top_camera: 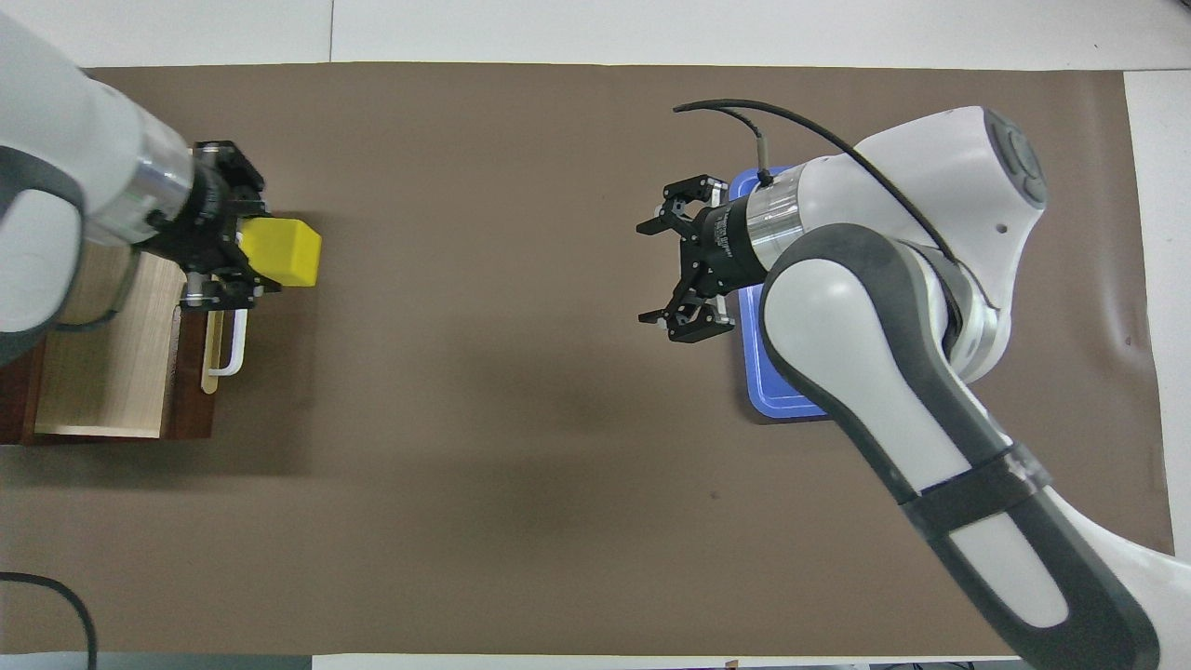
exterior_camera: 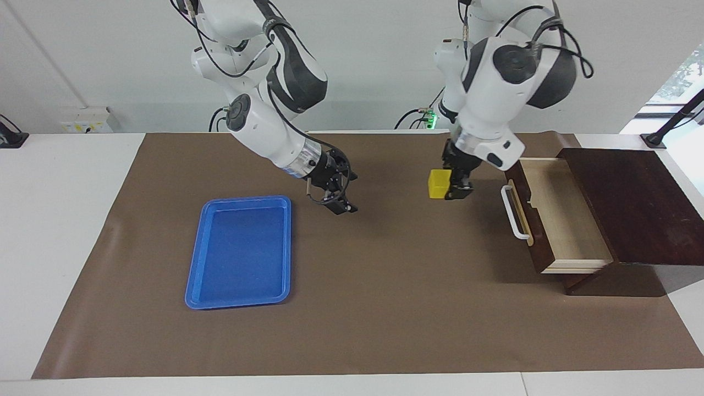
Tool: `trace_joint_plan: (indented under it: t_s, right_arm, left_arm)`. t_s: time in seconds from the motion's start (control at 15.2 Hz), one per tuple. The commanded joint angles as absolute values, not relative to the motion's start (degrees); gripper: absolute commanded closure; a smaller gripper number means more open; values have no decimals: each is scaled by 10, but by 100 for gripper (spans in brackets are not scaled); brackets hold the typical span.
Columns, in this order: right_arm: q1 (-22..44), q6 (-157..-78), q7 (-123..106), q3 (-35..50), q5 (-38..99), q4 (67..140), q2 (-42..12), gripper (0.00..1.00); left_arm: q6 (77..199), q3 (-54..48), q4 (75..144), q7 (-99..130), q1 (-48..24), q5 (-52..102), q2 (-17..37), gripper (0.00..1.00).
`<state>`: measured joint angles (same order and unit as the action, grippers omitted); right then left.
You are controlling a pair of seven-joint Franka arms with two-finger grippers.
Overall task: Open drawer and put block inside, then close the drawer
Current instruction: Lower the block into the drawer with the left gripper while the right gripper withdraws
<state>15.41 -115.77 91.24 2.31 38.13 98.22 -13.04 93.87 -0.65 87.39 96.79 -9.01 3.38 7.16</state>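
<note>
Aloft, left hand [exterior_camera: 450, 184] clamped on block [exterior_camera: 439, 183].

A plain white wall [exterior_camera: 374, 66] rose just past the white rectangular table [exterior_camera: 66, 231]. A brown paper-like mat [exterior_camera: 385, 308] covered most of that table. A bright window [exterior_camera: 679, 77] stood off the table's corner, beside the wall.

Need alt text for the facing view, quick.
The left gripper holds the yellow block above the mat, beside the open drawer. The right gripper hangs open beside the blue tray, holding nothing.
</note>
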Motion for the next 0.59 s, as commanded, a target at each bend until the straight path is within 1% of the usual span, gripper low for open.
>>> trace_joint_plan:
  t_s: [0.0, 0.13, 0.26, 0.33, 0.53]
  right_arm:
    - [110, -1099, 818, 27, 327, 976, -113, 0]
    - [77, -1056, 705, 27, 280, 976, -101, 0]
    - [49, -1015, 583, 27, 228, 977, -88, 0]
    - [33, -995, 522, 26, 210, 977, -83, 0]
    - [-8, -961, 344, 25, 150, 977, -66, 0]
  left_arm:
    - [940, -15, 903, 864, -5, 33, 55, 100]
    - [973, -15, 958, 790, 38, 33, 30, 100]
    - [1049, -15, 1044, 784, 56, 32, -6, 100]
    - [1069, -15, 1073, 782, 68, 32, -19, 100]
    - [1087, -15, 1112, 779, 98, 32, -33, 100]
